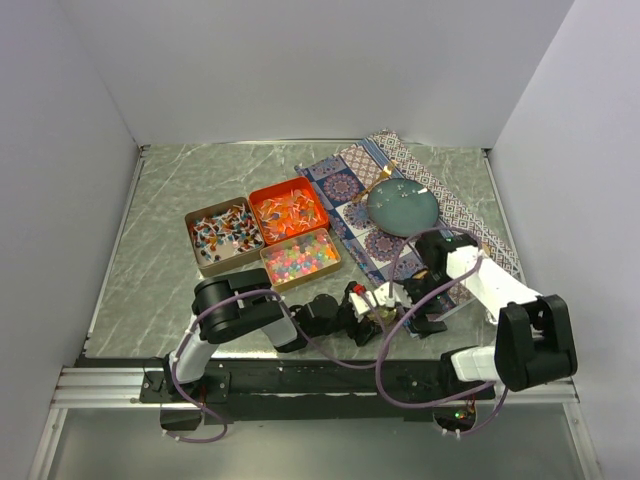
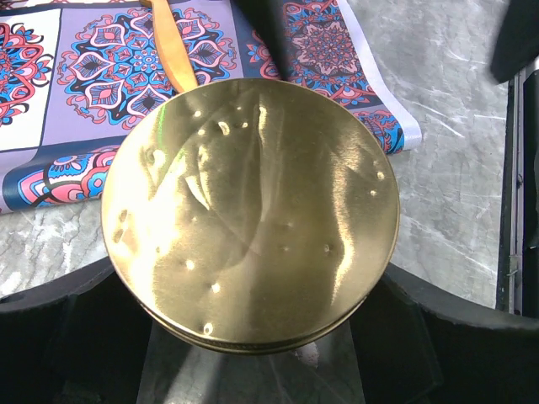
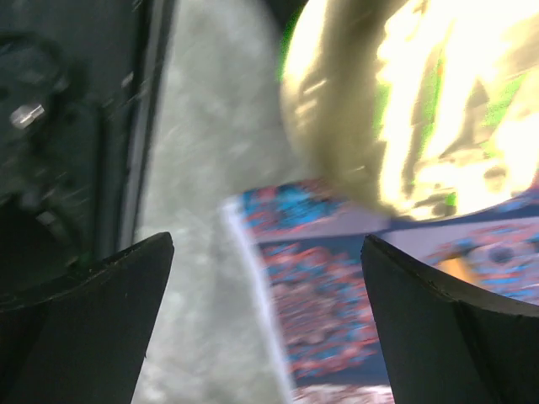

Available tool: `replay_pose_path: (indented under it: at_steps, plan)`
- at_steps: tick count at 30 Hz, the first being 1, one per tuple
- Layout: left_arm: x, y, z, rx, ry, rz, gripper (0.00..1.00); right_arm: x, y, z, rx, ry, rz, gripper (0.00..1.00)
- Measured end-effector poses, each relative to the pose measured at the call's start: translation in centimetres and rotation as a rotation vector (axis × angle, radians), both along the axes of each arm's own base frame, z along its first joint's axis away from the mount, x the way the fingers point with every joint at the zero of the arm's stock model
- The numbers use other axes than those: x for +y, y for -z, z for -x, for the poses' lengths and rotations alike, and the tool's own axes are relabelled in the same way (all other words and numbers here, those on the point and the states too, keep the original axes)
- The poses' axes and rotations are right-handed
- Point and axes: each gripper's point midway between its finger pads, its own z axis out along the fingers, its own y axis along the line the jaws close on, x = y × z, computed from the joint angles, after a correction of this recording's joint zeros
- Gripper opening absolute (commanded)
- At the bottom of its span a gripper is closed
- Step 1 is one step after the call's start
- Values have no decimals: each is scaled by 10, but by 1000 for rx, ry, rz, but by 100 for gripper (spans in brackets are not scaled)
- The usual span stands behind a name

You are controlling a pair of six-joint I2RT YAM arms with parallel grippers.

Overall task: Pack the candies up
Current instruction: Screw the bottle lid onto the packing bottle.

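The candies lie in three open tins: dark, red and white wrapped ones [image 1: 225, 233], orange-red pieces [image 1: 290, 210] and multicoloured beads [image 1: 300, 257]. My left gripper [image 1: 368, 305] reaches right along the near edge and is shut on the round gold lid [image 2: 253, 210], which fills the left wrist view above the gripper [image 2: 257, 358]. My right gripper [image 1: 412, 298] is open and empty just right of it. In the blurred right wrist view the right gripper [image 3: 268, 252] hangs over the cloth edge, with the gold lid [image 3: 404, 101] at the upper right.
A patterned blue and pink cloth [image 1: 350, 190] lies right of the tins, and also shows in the left wrist view [image 2: 84, 67]. A round teal-grey dish [image 1: 402, 208] sits on it. An orange-brown wooden utensil lies on the cloth. Walls enclose the marble table [image 1: 170, 190].
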Motion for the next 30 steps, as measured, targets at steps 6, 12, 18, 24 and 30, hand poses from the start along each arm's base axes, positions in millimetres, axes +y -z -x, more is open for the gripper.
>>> replay_pose_path:
  at_steps: [6, 12, 18, 24, 30]
  plan:
    - [0, 0, 0, -1, 1, 0, 1, -25, -4, -1, 9, 85, 71, 100]
    - [0, 0, 0, -1, 2, 0, 1, 5, -64, -64, -185, 126, -125, 100]
    - [0, 0, 1, -2, 3, 0, 1, 53, -69, -52, -205, -74, -294, 100]
    - [-1, 0, 3, -3, 8, 0, 1, 78, -51, -23, -157, -289, -328, 100]
    - [-1, 0, 3, -3, 8, 0, 1, 82, -35, -27, -145, -336, -312, 100]
